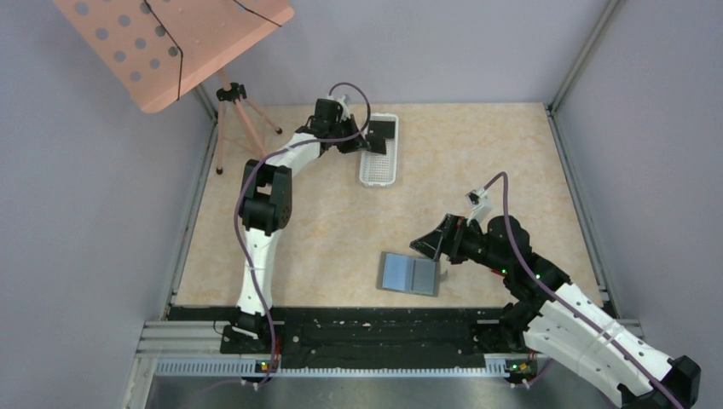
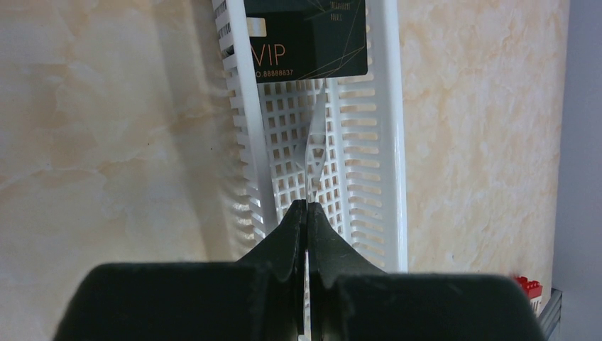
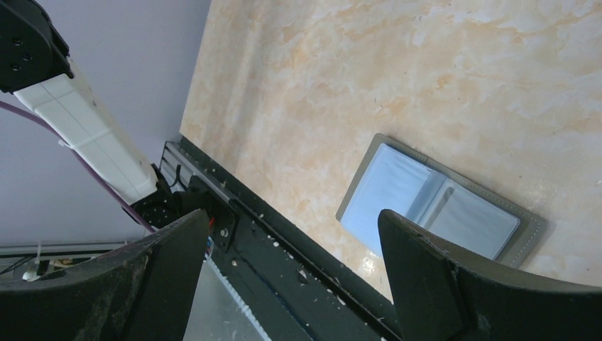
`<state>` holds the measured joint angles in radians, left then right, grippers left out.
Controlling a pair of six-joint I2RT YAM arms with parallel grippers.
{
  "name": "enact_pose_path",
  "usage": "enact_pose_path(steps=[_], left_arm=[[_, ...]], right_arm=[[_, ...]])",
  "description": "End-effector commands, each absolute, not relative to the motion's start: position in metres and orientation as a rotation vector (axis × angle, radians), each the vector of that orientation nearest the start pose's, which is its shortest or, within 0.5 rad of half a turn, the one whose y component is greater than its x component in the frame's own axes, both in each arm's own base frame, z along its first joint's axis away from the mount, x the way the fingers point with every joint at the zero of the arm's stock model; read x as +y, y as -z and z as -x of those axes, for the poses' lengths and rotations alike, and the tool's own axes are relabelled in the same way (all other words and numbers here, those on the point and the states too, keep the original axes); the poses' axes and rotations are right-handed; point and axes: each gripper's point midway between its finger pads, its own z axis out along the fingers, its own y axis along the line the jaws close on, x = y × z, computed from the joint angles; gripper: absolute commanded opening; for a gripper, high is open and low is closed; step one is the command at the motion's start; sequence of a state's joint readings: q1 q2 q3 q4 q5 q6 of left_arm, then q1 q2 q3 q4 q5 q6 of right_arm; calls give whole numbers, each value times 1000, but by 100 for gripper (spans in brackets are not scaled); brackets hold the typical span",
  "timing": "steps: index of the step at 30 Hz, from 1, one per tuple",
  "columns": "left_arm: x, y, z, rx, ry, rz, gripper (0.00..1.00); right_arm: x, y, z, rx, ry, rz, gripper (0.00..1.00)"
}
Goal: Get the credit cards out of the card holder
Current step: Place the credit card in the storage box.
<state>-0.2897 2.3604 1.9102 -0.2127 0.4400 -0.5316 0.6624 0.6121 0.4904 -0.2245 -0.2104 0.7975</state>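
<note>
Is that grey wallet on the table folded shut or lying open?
Open. The card holder lies spread flat, both blue-grey inner halves and the centre fold facing up.

The card holder [image 1: 409, 273] lies in front; behind it, a card [image 2: 309, 39] lies in the basket [image 1: 378, 175].

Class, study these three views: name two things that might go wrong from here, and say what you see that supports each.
1. The shut left gripper pinches a thin dark card by its edge over the white basket; released crookedly, it may wedge upright or land on the black VIP card.
2. The card holder lies open and unheld near the open right gripper; a pull inside it may drag it along the table.
</note>
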Motion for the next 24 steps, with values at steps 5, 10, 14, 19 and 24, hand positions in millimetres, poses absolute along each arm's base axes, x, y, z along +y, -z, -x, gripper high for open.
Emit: enact_pose_path(steps=[5, 10, 14, 19, 24], left_arm=[[-263, -94, -579, 2241, 892, 26, 0], [-264, -100, -578, 2233, 898, 13, 0], [-264, -106, -572, 2227, 908, -1, 0], [-263, -114, -574, 2197, 903, -5, 0], [-261, -118, -579, 2185, 880, -19, 0]], right_arm=[[219, -202, -178, 2041, -1159, -1, 89], [219, -201, -179, 2042, -1156, -4, 89], [220, -201, -179, 2039, -1163, -8, 89], [220, -199, -178, 2045, -1165, -12, 89], [219, -200, -177, 2042, -1173, -24, 89]])
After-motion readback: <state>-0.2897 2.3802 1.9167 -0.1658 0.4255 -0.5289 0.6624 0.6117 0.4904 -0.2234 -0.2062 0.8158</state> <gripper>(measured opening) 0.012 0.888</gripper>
